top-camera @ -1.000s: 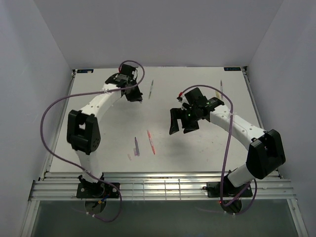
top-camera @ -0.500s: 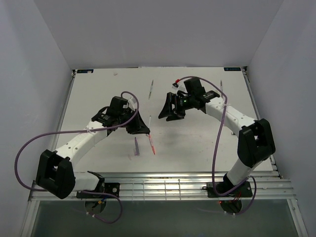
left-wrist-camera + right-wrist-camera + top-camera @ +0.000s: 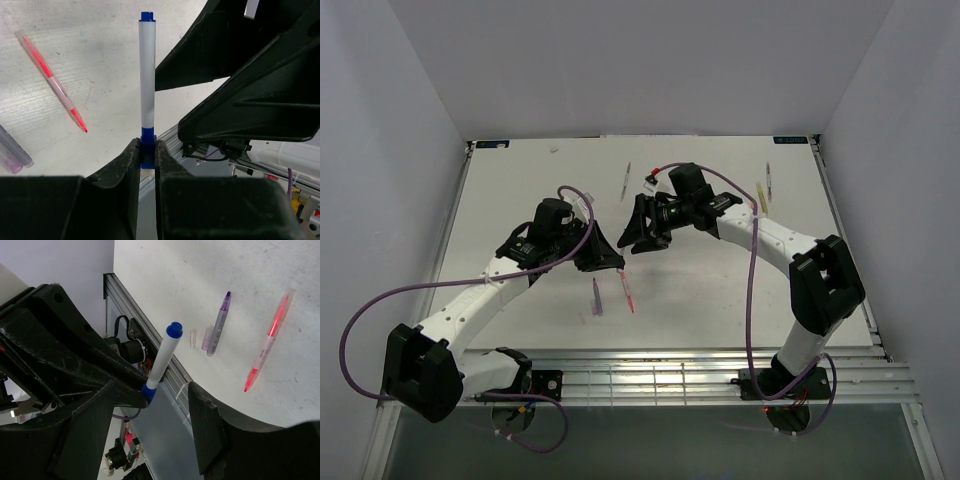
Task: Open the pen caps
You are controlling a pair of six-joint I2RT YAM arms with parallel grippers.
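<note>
Left gripper (image 3: 146,150): clamps blue pen (image 3: 146,75) over table (image 3: 520,190) centre | Right gripper (image 3: 152,390): swung in, jaws narrowing astride it, not touching | Held end, probably pen cap (image 3: 147,16): pull looks due.

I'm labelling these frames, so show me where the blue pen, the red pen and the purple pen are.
blue pen (image 3: 146,75), left wrist view, on its white barrel
red pen (image 3: 52,80), left wrist view, mid-barrel
purple pen (image 3: 219,324), right wrist view, mid-barrel
</note>
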